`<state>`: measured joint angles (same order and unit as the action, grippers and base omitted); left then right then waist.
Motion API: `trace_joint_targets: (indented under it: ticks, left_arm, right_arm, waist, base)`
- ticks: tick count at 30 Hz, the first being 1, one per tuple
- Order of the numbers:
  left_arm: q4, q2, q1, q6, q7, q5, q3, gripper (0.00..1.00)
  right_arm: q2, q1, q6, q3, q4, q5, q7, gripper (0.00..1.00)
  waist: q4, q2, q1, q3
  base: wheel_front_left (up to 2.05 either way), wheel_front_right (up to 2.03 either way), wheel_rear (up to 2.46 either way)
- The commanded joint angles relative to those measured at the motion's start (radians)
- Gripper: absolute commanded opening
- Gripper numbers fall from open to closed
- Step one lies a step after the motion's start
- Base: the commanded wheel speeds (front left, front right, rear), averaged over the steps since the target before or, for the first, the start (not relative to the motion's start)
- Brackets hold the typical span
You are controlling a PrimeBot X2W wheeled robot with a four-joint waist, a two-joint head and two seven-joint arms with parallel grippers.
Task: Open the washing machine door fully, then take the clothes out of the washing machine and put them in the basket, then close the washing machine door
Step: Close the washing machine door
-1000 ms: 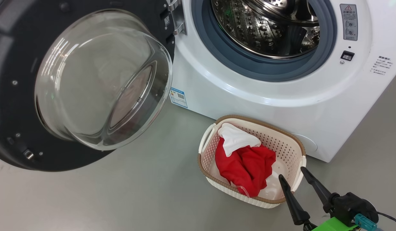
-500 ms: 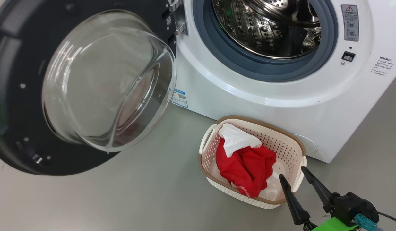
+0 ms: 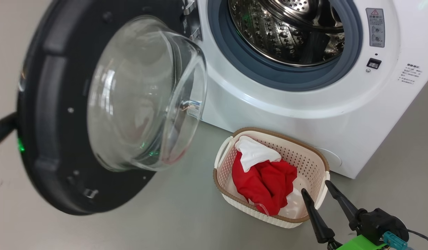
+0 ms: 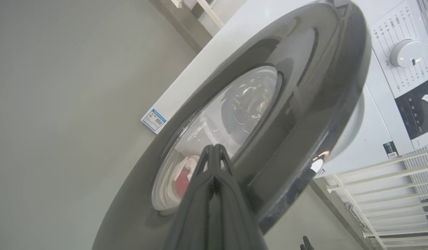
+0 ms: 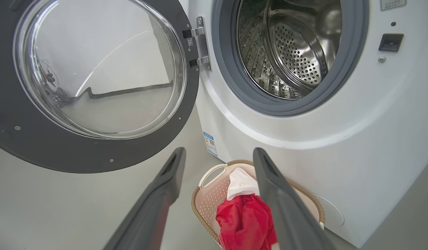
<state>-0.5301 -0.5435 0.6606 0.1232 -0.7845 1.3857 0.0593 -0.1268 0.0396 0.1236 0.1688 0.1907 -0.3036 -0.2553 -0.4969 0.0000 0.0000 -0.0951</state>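
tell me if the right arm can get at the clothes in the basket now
Probably yes: the right gripper hangs open just by the near rim of the basket, and the clothes lie uncovered on top, nothing between them.

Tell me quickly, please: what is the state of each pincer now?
Left pincer: closed, holding nothing, tips at the outside of the door.
Right pincer: open, empty, near the basket.

door (image 3: pixel 51 146): hanging swung out from the washing machine (image 3: pixel 269 104)
clothes (image 3: pixel 266 182): lying bunched inside the basket (image 3: pixel 304 156)
right hand (image 3: pixel 315 186): hovering beside the basket, fingers spread
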Motion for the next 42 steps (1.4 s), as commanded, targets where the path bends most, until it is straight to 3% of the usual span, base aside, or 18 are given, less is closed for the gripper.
trace_joint_targets:
  ticks: [1,12,22,28,42]
  left_arm:
    - [0.054,-0.044,-0.003,0.007,-0.020,0.025,0.021,0.00]
    - [0.361,-0.042,-0.096,0.007,-0.107,0.137,-0.067,0.00]
    - [0.555,0.019,-0.117,0.007,-0.040,0.116,-0.153,0.00]
    - [0.574,0.043,-0.081,0.007,0.026,0.091,-0.224,0.00]
    - [0.494,-0.009,-0.147,0.007,0.184,0.074,-0.263,0.00]
  right_arm:
    - [-0.009,0.000,0.007,0.016,-0.022,0.004,-0.006,1.00]
    - [0.000,0.004,0.007,0.002,-0.029,0.007,-0.006,1.00]
    - [-0.001,-0.007,0.007,-0.007,-0.035,0.012,-0.006,1.00]
    - [0.001,-0.014,0.007,-0.013,-0.037,0.014,-0.006,1.00]
    - [0.010,-0.006,0.007,-0.011,-0.034,0.015,-0.006,1.00]
  waist:
    - [0.001,0.0000,0.0000,0.003]
    - [0.031,0.0000,0.0000,0.003]
    - [0.090,0.0000,0.0000,-0.012]
    - [0.116,0.0000,0.0000,-0.023]
    - [0.108,0.0000,0.0000,-0.007]
  base:
    - [0.00,0.00,0.00]
    - [0.00,0.00,0.00]
    - [0.00,0.00,0.00]
    - [0.00,0.00,0.00]
    - [0.00,0.00,0.00]
